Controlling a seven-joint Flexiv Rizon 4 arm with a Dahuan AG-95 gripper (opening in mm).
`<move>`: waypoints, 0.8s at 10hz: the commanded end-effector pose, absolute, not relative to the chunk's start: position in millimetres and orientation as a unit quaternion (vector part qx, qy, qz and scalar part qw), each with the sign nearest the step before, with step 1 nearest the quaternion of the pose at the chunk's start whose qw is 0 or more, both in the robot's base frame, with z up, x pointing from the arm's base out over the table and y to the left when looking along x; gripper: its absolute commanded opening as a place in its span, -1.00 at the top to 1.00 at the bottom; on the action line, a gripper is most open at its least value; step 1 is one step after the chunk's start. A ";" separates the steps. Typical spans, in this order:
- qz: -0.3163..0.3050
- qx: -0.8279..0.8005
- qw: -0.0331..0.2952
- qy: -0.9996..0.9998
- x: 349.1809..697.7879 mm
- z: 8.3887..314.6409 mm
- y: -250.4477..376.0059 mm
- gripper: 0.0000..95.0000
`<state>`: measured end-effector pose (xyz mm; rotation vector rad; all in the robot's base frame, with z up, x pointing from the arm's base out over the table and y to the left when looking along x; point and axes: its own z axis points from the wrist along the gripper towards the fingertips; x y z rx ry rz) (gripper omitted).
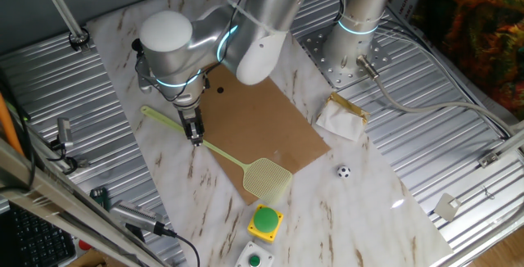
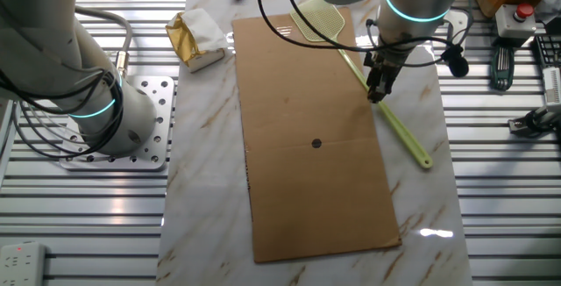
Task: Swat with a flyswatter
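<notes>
The pale yellow-green flyswatter (image 1: 233,158) lies along the left edge of the brown board (image 1: 262,119), with its mesh head (image 1: 268,177) at the board's near corner. In the other fixed view the flyswatter (image 2: 399,128) runs along the board's (image 2: 307,146) right edge, with its head (image 2: 320,18) at the far end. My gripper (image 1: 196,138) points straight down at mid-handle. Its fingers are narrow and close around the handle, as the other fixed view of the gripper (image 2: 376,96) also shows. A small black dot (image 1: 219,89) marks the board.
A round green button on a yellow base (image 1: 266,220) sits just beyond the swatter head. A small soccer ball (image 1: 344,171) and a crumpled white-and-gold packet (image 1: 342,118) lie right of the board. The arm's base plate (image 2: 131,128) stands on the far side, with tools (image 2: 500,62) across the table from it.
</notes>
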<state>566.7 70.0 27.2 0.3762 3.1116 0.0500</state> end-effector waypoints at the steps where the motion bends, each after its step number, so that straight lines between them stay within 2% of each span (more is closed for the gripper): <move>1: 0.015 0.120 0.005 0.993 566.0 27.2 69.8 0.20; 8: 0.016 0.119 0.007 0.993 564.9 23.3 69.9 0.20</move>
